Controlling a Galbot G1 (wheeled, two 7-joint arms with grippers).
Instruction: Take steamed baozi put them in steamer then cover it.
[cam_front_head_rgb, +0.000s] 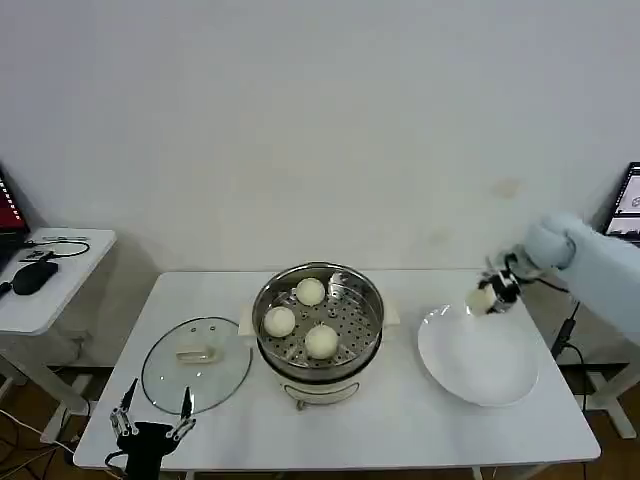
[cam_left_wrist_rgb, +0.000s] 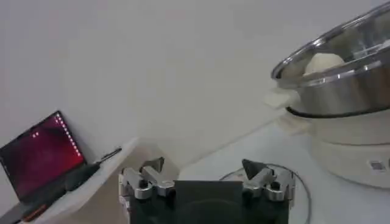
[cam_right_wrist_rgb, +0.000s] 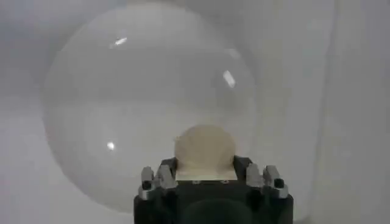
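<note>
The white counter (cam_front_head_rgb: 400, 420) carries everything, with a smaller side table (cam_front_head_rgb: 60, 285) off the robot's left end holding a laptop (cam_left_wrist_rgb: 42, 159) and a dark mouse (cam_front_head_rgb: 35, 275). At the middle of the counter stands the steamer (cam_front_head_rgb: 320, 325), a shiny steel pot on a white base, lid off. Three steamed baozi (cam_front_head_rgb: 320, 341) sit on its perforated tray: one toward the back, one on the robot's left side, one at the front. To the steamer's right lies the white plate (cam_front_head_rgb: 480, 360), bare. To its left, just beside the base, the round glass lid (cam_front_head_rgb: 195, 365) rests flat on the counter.

The right tool (cam_front_head_rgb: 487, 298) hangs over the back rim of the plate, its fingers closed around a fourth baozi (cam_right_wrist_rgb: 205, 151), clear of the plate's surface. The bun bulges out between the two pads in the right wrist view.

The left tool (cam_front_head_rgb: 153, 420) is raised at the counter's front edge, just in front of the glass lid, fingers spread wide and holding nothing.
</note>
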